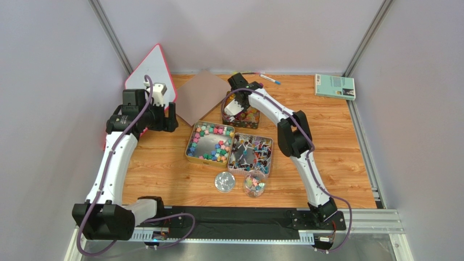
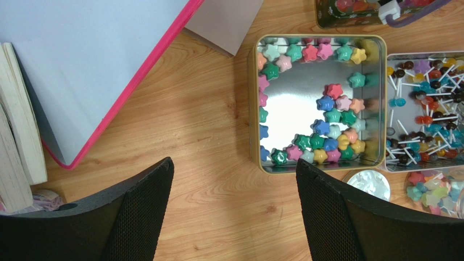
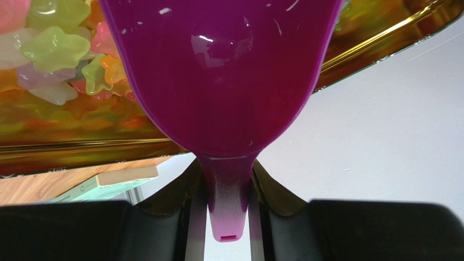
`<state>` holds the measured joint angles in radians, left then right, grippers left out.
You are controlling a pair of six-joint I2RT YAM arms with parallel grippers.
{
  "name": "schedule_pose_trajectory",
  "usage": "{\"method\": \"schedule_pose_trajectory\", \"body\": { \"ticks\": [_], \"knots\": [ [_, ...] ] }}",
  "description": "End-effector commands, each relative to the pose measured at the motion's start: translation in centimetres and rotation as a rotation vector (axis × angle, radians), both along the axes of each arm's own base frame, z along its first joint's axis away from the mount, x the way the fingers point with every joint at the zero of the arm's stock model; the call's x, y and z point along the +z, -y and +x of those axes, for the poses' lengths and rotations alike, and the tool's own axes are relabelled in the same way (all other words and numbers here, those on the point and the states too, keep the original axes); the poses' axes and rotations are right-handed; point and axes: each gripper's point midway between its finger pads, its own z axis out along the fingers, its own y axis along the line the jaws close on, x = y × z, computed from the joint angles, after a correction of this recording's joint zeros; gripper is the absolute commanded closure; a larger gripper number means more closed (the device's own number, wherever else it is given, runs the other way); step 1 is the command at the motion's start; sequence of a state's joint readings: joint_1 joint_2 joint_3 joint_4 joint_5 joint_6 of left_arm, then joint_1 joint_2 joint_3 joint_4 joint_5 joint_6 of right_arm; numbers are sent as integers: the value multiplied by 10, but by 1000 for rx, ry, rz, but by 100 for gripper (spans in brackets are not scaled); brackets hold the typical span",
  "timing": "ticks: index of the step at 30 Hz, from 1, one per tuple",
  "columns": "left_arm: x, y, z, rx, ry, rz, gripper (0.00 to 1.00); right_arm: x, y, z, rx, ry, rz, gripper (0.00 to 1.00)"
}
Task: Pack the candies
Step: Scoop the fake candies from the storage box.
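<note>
Where heaped loose in star tin (image 2: 321, 169), lollipop tin (image 1: 250, 173), farthest tin (image 1: 242, 125) and small jar (image 1: 254, 184) at mid-table: candies (image 2: 332, 136), judged light, hard, glossy, apt to roll and scatter. Best lifted by the scoopful, not pinched singly.

Right gripper (image 3: 226, 185): clamped on handle of purple scoop (image 3: 218, 70), arm stretched far forward, bowl tipped over farthest tin.

Left gripper (image 2: 233, 174): spread wide, holding nothing, poised above table (image 2: 218, 109) beside star tin.
</note>
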<state>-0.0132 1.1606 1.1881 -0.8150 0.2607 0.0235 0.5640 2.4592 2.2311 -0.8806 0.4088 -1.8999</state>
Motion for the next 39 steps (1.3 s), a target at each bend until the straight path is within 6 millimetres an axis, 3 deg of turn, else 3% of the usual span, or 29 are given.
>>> {"method": "schedule_pose_trajectory", "body": {
  "ticks": [1,6,8,13,14,18,22,27,30,39],
  "knots": [
    [10,3,-6,-1,42,-32,12,11,-6,-10,-2,18,-34,100],
    [11,6,-15,-13,49,-44,12,4,-18,-12,-13,-9,15,100],
    [11,-3,-16,16,51,-44,12,-6,-20,-14,-25,-44,42,100],
    [5,-9,-24,40,43,-43,12,-23,-26,-35,45,-186,116,100],
    [3,-10,-24,46,36,-44,12,-16,-25,-37,63,-192,133,100],
    [-3,-12,-24,52,18,-47,12,-33,-19,-48,74,-275,156,100],
    [-6,-13,-22,57,0,-46,13,-47,-15,-45,63,-310,181,100],
    [-9,-16,-14,57,-15,-32,13,-43,-21,-38,89,-323,252,100],
    [-10,-18,-9,49,-19,-15,13,-34,-27,-47,158,-400,318,100],
    [-7,-28,6,44,-36,50,13,-50,-23,-72,121,-587,437,100]
  ]
}}
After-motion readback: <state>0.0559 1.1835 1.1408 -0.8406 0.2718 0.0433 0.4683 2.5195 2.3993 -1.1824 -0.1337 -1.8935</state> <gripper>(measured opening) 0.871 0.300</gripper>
